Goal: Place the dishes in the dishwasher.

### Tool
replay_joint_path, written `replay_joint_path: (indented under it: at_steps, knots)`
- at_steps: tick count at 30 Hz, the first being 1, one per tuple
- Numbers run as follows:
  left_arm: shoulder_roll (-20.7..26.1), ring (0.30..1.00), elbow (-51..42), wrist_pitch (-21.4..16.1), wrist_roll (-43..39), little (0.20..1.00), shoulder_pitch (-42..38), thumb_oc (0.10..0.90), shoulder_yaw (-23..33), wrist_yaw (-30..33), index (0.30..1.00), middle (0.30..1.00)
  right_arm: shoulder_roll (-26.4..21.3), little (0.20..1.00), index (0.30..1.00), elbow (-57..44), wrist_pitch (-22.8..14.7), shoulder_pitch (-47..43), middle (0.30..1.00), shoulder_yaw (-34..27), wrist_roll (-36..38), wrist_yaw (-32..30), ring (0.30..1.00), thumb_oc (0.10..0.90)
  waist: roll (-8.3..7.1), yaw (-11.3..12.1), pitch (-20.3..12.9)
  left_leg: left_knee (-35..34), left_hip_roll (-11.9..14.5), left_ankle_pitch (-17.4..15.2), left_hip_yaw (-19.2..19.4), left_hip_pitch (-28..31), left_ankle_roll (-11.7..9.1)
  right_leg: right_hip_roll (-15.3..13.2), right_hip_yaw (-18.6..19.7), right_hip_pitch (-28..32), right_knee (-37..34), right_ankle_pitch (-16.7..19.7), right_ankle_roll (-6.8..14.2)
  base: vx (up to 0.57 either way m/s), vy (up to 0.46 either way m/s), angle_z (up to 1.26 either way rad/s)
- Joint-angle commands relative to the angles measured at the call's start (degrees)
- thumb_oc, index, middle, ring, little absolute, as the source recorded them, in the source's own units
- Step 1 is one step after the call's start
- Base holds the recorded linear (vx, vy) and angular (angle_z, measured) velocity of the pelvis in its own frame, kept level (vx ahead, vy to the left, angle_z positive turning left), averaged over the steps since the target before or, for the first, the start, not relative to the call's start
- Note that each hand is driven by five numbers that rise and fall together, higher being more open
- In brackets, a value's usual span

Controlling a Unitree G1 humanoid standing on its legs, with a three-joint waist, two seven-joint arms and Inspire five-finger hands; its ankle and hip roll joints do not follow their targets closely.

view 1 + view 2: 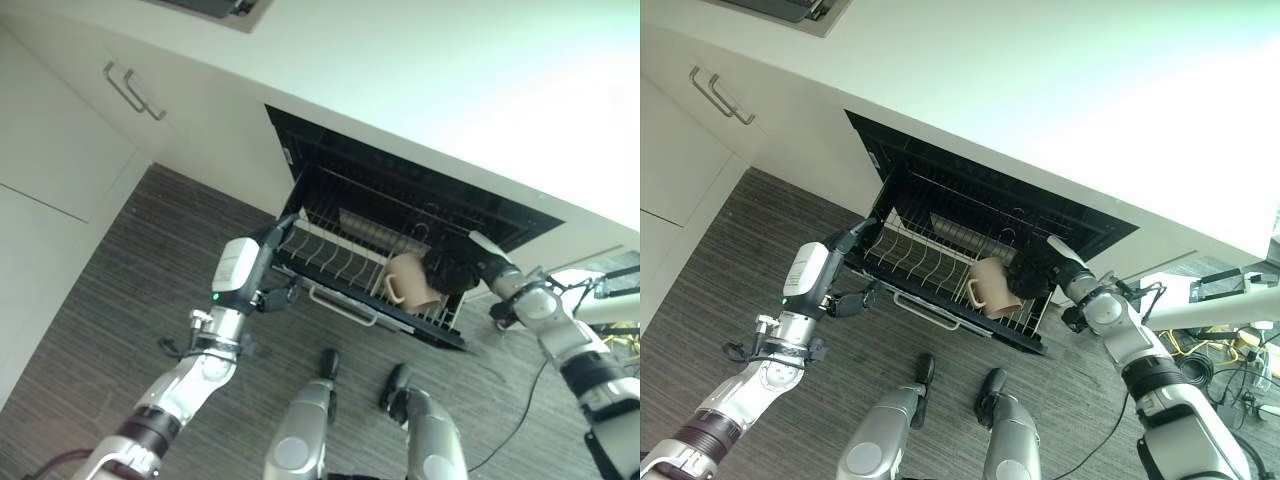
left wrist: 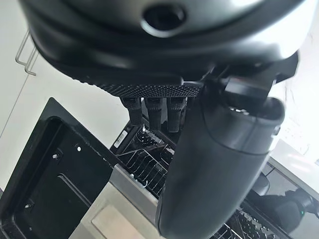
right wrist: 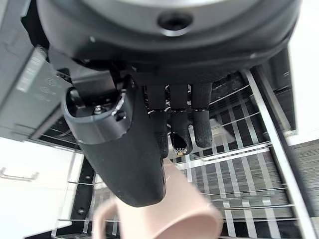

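— What's the room like?
— Dark striped floor (image 1: 120, 300), white cabinets (image 1: 60, 150), a dishwasher (image 1: 400, 200) open under the counter (image 1: 450, 90).
— And the dishes?
— A beige mug (image 1: 992, 285) sits at the rack's (image 1: 930, 265) 3 o'clock end, beside the right hand (image 1: 1035, 268).
— The left hand (image 1: 855, 240)?
— At 9 o'clock on the rack's edge, fingers straight.

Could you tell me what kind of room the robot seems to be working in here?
Most likely a home kitchen: an open dishwasher with a wire rack holding a mug, white cabinets and a pale countertop.
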Motion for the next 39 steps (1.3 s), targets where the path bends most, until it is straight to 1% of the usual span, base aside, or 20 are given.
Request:
replay_joint_path:
  at_steps: [1,2,4,5,6,7,10,14,17,21,24,25,26,27,28,29,32,34,39]
  knots:
    - [1.38,0.9,-4.19,-4.14,1.57,0.9,-2.55,0.8,2.47,2.74,0.9,0.9,0.22,0.3,0.3,1.04,0.47,2.58,0.3,5.24,-1.63,3.38,0.3,0.4,-0.35,0.18,-2.11,4.4,3.84,-5.83,3.64,-1.38,-1.73,-1.63,5.34,2.4,-4.88,1.6,8.06,0.02,-0.02,0.09]
    - [1.3,0.9,-4.08,-4.1,1.58,0.9,-2.62,0.8,2.49,2.82,0.9,0.9,0.44,0.9,0.9,1.66,0.57,2.58,0.9,4.81,-0.27,1.88,0.9,0.8,-0.35,0.19,-2.03,4.4,3.84,-5.82,3.54,-1.33,-1.71,-1.57,5.46,2.43,-4.88,1.6,8.04,0.01,-0.015,0.09]
    - [1.09,0.9,-3.88,-4.03,1.55,0.9,-2.65,0.8,2.61,2.85,0.9,0.9,0.87,0.9,0.9,2.35,0.01,2.49,0.9,3.78,2.19,-0.51,0.9,0.8,-0.32,0.19,-1.98,4.4,3.83,-5.88,3.46,-1.27,-1.66,-1.46,5.61,2.45,-4.88,1.55,8.0,0.0,-0.003,0.02]
    - [0.99,0.9,-3.85,-3.96,1.47,0.9,-2.45,0.8,2.81,2.89,0.9,0.9,1.11,0.9,0.9,2.06,-0.86,2.95,0.9,2.54,5.44,-2.24,0.9,0.8,-0.27,0.05,-2.02,4.4,3.85,-5.9,3.42,-1.22,-1.68,-1.35,5.73,2.5,-4.88,1.47,7.96,0.0,0.0,0.0]
    - [0.85,0.9,-3.87,-3.84,1.43,0.9,-2.32,0.8,2.91,2.94,0.9,0.9,1.39,0.9,0.9,1.57,-1.12,3.2,0.9,1.63,7.19,-3.25,0.9,0.8,-0.28,-0.07,-2.06,4.4,3.83,-5.93,3.39,-1.19,-1.68,-1.27,5.87,2.53,-4.88,1.39,7.91,0.0,0.0,0.0]
    - [0.51,0.9,-3.75,-3.7,1.56,0.9,-2.03,0.8,3.12,3.26,0.9,0.9,1.97,0.9,0.9,0.0,-1.69,3.76,0.9,-0.56,9.81,-5.21,0.9,0.8,-0.28,-0.48,-2.28,4.4,3.78,-5.77,3.38,-1.39,-1.63,-1.17,6.13,2.25,-4.88,1.5,7.81,0.0,0.0,0.0]
    - [-0.06,0.9,-3.65,-3.58,1.73,0.9,-1.24,0.8,3.65,3.53,0.9,0.9,2.91,0.9,0.9,-2.43,-2.88,5.32,0.9,-3.32,11.62,-7.46,0.9,0.8,-0.27,-1.03,-2.63,4.4,3.83,-5.93,3.53,-1.12,-1.6,-0.99,6.47,2.32,-4.88,1.37,7.76,0.03,0.03,-0.03]
    - [-1.16,0.9,-3.84,-3.65,2.8,0.9,1.12,0.8,4.56,4.36,0.9,0.9,4.46,0.9,0.9,-7.34,-4.49,9.42,0.9,-7.1,12.0,-10.02,0.9,0.8,-0.3,-1.96,-3.2,4.4,4.07,-6.19,4.07,-0.2,-1.56,-0.84,7.04,2.95,-4.88,1.08,7.64,0.05,0.024,-0.03]
    - [-1.61,0.9,-3.74,-3.81,3.12,0.9,2.04,0.8,4.98,4.69,0.9,0.9,5.12,0.9,0.9,-8.63,-5.39,10.99,0.9,-8.45,12.24,-10.97,0.9,0.8,-0.24,-2.21,-3.55,4.4,4.11,-6.29,4.15,0.3,-1.51,-0.75,7.29,3.33,-4.88,0.96,7.54,0.05,0.013,-0.17]
    - [-2.06,0.9,-4.13,-3.73,3.42,0.9,3.7,0.8,5.73,5.05,0.9,0.9,6.06,0.9,0.9,-11.38,-6.71,13.16,0.9,-10.67,16.12,-13.33,0.9,0.8,-0.11,-2.6,-4.04,4.4,4.16,-6.37,4.21,1.02,-1.49,-0.57,7.65,3.98,-4.88,0.74,7.36,0.05,0.016,-0.05]
    - [-2.66,0.9,-4.42,-3.75,3.91,0.9,5.13,0.8,6.42,5.66,0.9,0.9,7.49,0.9,0.9,-13.69,-9.86,14.91,0.9,-12.83,20.6,-15.08,0.9,0.8,0.01,-3.03,-4.49,4.4,4.3,-6.52,4.34,1.46,-1.53,-0.44,7.82,4.38,-4.88,0.45,7.19,0.04,0.022,-0.05]
    - [-2.93,0.9,-4.62,-3.69,3.96,0.9,5.95,0.8,6.79,5.97,0.9,0.9,8.26,0.9,0.9,-15.51,-11.98,15.99,0.9,-13.98,23.26,-15.9,0.9,0.8,0.06,-3.31,-4.85,4.4,4.36,-6.64,4.45,1.71,-1.54,-0.37,7.93,4.57,-4.88,0.27,7.12,0.04,0.041,-0.1]
    - [-3.13,0.9,-4.62,-3.82,3.89,0.9,6.6,0.8,7.14,6.24,0.9,0.9,9.04,0.9,0.9,-17.02,-13.25,16.74,0.9,-14.97,25.25,-15.69,0.9,0.8,0.13,-3.53,-5.17,4.4,4.43,-6.74,4.58,1.89,-1.57,-0.34,7.98,4.73,-4.88,0.11,7.07,0.04,0.06,-0.18]
    - [-3.63,0.9,-4.64,-4.04,3.95,0.9,7.79,0.8,7.72,6.93,0.9,0.9,10.65,0.9,0.9,-20.42,-15.76,18.3,0.9,-16.43,27.49,-15.57,0.9,0.8,0.23,-3.94,-5.69,4.4,4.56,-6.91,4.9,2.32,-1.59,-0.28,8.05,5.06,-4.88,-0.15,6.97,0.03,0.054,-0.18]
    - [-3.85,0.9,-4.64,-4.08,3.97,0.9,8.22,0.8,7.96,7.09,0.9,0.9,11.18,0.9,0.9,-21.63,-16.46,18.86,0.9,-16.88,27.76,-15.63,0.9,0.8,0.27,-4.11,-5.92,4.4,4.6,-6.98,5.03,2.49,-1.58,-0.23,8.09,5.19,-4.88,-0.26,6.91,0.04,0.068,-0.14]
    - [-4.41,0.9,-4.62,-4.13,4.13,0.9,9.23,0.8,8.39,7.55,0.9,0.9,12.42,0.9,0.9,-24.51,-18.85,20.4,0.9,-17.62,28.38,-16.57,0.9,0.8,0.34,-4.45,-6.6,4.4,4.67,-7.19,5.33,2.94,-1.57,-0.14,8.12,5.58,-4.88,-0.58,6.78,0.04,0.071,-0.07]
    - [-5.42,0.9,-4.12,-4.57,4.39,0.9,11.52,0.8,9.07,9.08,0.9,0.9,14.48,0.9,0.9,-29.06,-23.51,22.71,0.9,-18.78,28.48,-18.78,0.9,0.8,0.37,-4.92,-8.57,4.4,4.75,-7.89,5.97,4.29,-1.47,-0.1,8.23,6.76,-4.88,-1.34,6.58,0.04,0.061,-0.16]
    - [-6.02,0.9,-3.63,-4.68,4.42,0.9,12.54,0.8,9.31,10.19,0.9,0.9,15.39,0.9,0.9,-30.77,-25.39,23.62,0.9,-19.07,30.03,-18.51,0.9,0.8,0.25,-5.03,-9.61,4.4,4.78,-8.27,6.34,5.11,-1.4,-0.1,8.25,7.5,-4.88,-1.67,6.48,0.04,0.037,-0.12]
    - [-7.5,0.9,-2.19,-4.4,3.03,0.9,14.07,0.8,10.22,12.73,0.9,0.9,16.75,0.9,0.9,-34.21,-27.44,24.83,0.9,-19.8,34.99,-15.83,0.9,0.8,0.03,-5.0,-12.35,4.4,4.76,-9.18,7.13,7.12,-1.13,-0.26,8.17,9.44,-4.88,-2.42,6.31,0.05,0.053,-0.08]
